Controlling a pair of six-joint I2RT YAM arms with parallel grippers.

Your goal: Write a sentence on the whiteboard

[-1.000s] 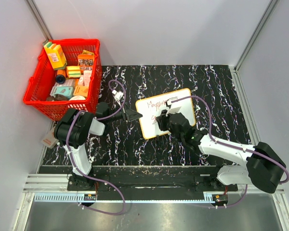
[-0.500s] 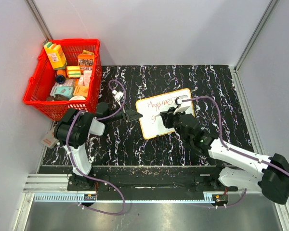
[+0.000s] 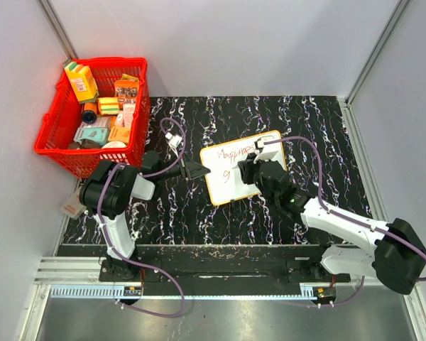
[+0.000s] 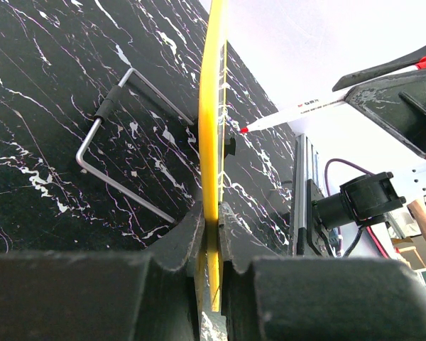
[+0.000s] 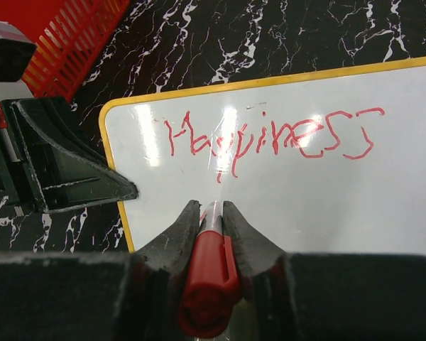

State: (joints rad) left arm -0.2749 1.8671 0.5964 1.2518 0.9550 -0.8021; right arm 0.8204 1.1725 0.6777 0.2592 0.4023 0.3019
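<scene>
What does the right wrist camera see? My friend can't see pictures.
The right end effector grips a red marker, aimed at a whiteboard just under the red word "Happiness". The left end effector clamps the board's edge, and a red basket peeks in top left.

The whiteboard (image 5: 341, 206) has a smooth, glossy white face that shows glare. The table (image 3: 326, 135) top is black, white-veined, marble-look. The basket (image 3: 78, 160) looks like red plastic mesh. The wire bracket (image 4: 124, 186) is bare, satin-finish metal.

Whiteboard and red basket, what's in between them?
In the top view, the left gripper, shut on the whiteboard, lies there above the black table.
</scene>
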